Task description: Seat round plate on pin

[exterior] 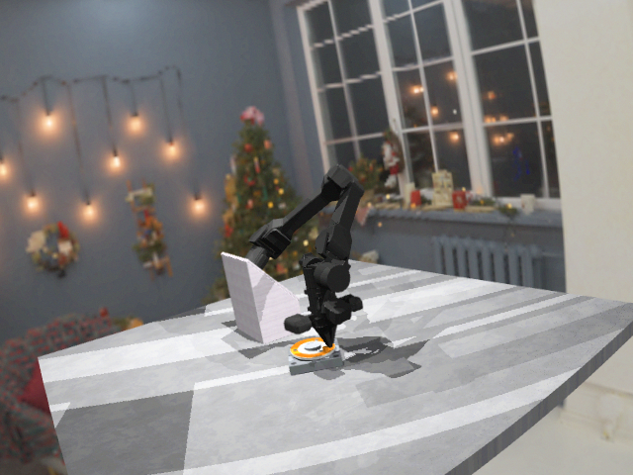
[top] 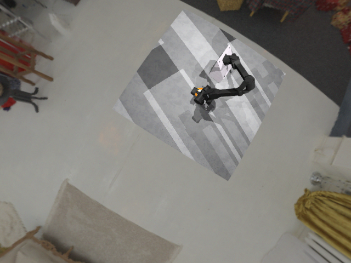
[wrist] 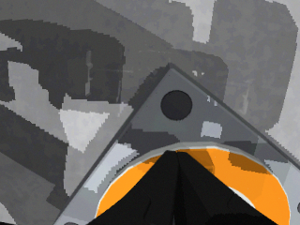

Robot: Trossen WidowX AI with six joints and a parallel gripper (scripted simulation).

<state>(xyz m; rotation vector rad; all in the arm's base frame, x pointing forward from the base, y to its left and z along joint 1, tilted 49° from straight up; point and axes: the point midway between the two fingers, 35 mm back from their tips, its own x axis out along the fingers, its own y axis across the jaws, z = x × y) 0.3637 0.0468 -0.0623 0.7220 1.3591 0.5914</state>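
My gripper (exterior: 327,341) is pinched shut on nothing, its matte black fingers forming one wedge tip down on the plate (exterior: 311,348). That round plate, orange-rimmed with a pale centre, sits on the square grey base (wrist: 206,122), which shows a dark round hole at its far corner.
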